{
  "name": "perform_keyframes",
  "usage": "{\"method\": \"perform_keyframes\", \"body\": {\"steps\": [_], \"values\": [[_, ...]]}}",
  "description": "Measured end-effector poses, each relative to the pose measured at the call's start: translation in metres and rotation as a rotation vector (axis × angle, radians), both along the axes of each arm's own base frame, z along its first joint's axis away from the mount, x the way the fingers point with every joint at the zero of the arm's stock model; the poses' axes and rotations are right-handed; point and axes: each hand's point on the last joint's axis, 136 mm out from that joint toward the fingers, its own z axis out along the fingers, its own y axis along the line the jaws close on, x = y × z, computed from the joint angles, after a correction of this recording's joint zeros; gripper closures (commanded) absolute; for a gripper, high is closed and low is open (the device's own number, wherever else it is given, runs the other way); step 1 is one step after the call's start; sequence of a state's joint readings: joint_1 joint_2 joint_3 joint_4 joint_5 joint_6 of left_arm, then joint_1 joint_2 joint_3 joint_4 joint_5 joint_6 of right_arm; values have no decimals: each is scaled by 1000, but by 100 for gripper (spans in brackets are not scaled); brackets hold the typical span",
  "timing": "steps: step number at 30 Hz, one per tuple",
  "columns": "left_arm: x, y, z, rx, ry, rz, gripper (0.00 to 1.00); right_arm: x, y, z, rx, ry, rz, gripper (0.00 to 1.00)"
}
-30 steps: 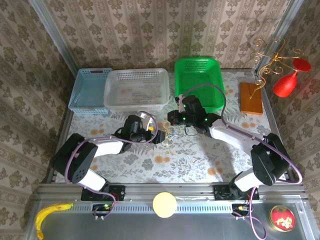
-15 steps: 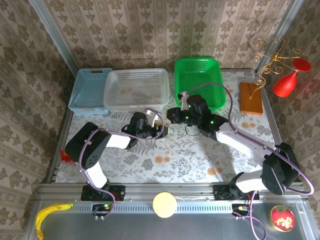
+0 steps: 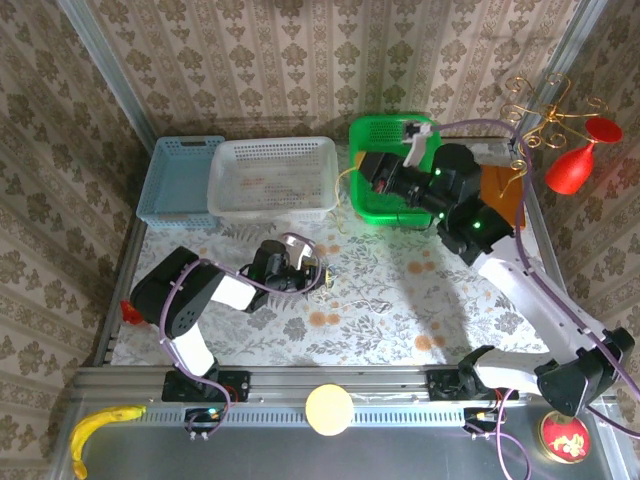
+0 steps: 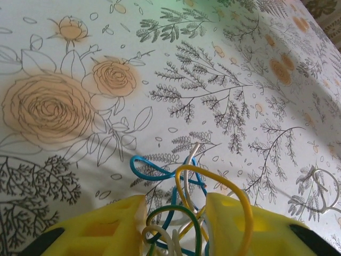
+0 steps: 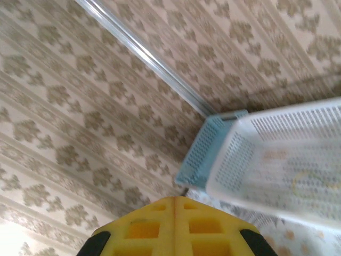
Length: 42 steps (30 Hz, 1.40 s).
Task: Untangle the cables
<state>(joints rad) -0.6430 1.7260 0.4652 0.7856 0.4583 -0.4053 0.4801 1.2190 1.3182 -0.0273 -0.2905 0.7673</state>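
Note:
The cables [image 4: 186, 189] are a small clump of thin loops in blue, yellow, green and white, on the flowered tablecloth [image 4: 213, 80]. My left gripper [image 4: 176, 205] is low on the table with its yellow fingers [image 4: 106, 224] on either side of the clump, closed in on it. One yellow loop arches over the right finger. From above, the left gripper [image 3: 310, 272] and the cables [image 3: 322, 272] sit left of the table's middle. My right gripper [image 3: 362, 170] is raised high at the green basket's left edge, pads pressed together [image 5: 175, 201]. A faint yellowish strand hangs by its tip; I cannot tell whether it is held.
A blue basket [image 3: 178, 180], a white basket [image 3: 270, 180] and a green basket [image 3: 400, 135] line the back. A wooden block [image 3: 500, 195] with a gold wire stand and a red glass [image 3: 572, 165] stand at the back right. The right wrist view faces the white basket [image 5: 287, 160] and wallpaper.
The right gripper rose from the clump and swung back and right to the green basket. The left gripper's jaws closed in on the clump, staying low on the table.

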Motion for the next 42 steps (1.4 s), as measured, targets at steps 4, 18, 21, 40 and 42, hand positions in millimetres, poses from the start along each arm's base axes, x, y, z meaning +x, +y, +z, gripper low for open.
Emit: {"method": "perform_keyframes", "body": {"steps": [4,18,21,40,42], "values": [[-1,0,2,-16,0,2,52,-4,-11,43,43,-78,-15,100],[-1,3,79,-107,-101,31,0,50,11,-8,-41,14,-38,100],[-3,8,96,-107,-129,46,0,70,18,-31,-67,47,-49,100],[23,124,152,36,-152,452,0,186,118,-103,-151,105,-16,100],[28,132,160,36,-153,480,0,195,127,-113,-160,112,-10,100]]}}
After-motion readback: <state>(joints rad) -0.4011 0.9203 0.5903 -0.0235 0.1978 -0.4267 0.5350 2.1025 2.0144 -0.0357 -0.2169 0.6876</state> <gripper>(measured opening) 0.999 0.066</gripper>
